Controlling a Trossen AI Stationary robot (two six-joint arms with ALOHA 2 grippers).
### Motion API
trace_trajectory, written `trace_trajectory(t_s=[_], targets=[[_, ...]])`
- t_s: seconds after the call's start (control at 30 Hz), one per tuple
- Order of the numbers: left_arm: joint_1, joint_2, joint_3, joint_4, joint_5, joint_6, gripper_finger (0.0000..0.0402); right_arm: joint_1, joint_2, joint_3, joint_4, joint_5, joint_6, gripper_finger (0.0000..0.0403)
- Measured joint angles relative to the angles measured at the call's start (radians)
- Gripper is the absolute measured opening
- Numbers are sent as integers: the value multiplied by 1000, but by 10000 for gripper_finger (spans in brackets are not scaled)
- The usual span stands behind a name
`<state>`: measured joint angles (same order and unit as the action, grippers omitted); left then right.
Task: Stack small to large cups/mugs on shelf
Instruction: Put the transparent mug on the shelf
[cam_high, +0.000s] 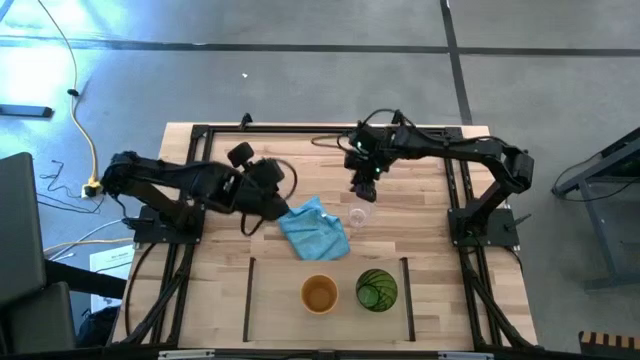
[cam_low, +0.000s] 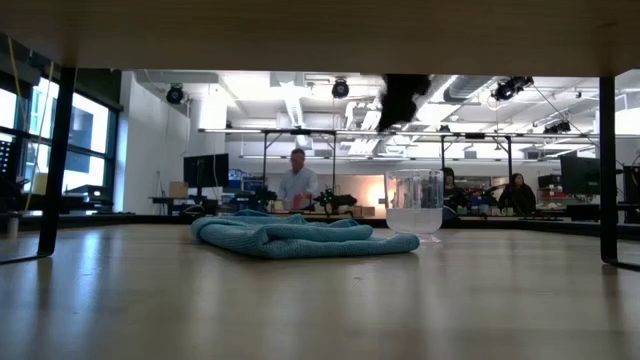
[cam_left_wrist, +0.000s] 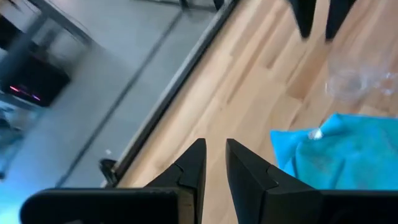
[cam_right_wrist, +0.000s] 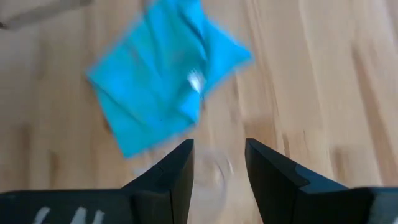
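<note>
Fingers of right gripper (cam_high: 362, 192) spread, empty, above small clear glass (cam_high: 357, 217), frame centre. Left gripper (cam_high: 285, 206) fingers near-closed, holding nothing. Orange cup (cam_high: 319, 294), green tumbler (cam_high: 377, 290) on shelf (cam_high: 270, 310), lower centre; nothing stacked yet.

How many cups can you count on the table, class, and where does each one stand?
3. The orange cup and green tumbler stand side by side inside the outlined shelf; the clear glass stands beside the blue cloth, below the right gripper.
</note>
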<state>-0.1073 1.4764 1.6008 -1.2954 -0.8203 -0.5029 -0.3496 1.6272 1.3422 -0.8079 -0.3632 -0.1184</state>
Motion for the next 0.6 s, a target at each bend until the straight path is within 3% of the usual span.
trace_trajectory(t_s=[0.27, 0.47, 0.6], targets=[[208, -175, -218, 319, 282, 267, 51, -1, 0, 290, -82, -73, -94, 135], [395, -260, -312, 643, 676, 448, 51, -11, 0, 489, -173, -118, -125, 135], [513, -226, -327, 714, 910, 514, 51, -11, -6, 598, -204, -214, -127, 135]])
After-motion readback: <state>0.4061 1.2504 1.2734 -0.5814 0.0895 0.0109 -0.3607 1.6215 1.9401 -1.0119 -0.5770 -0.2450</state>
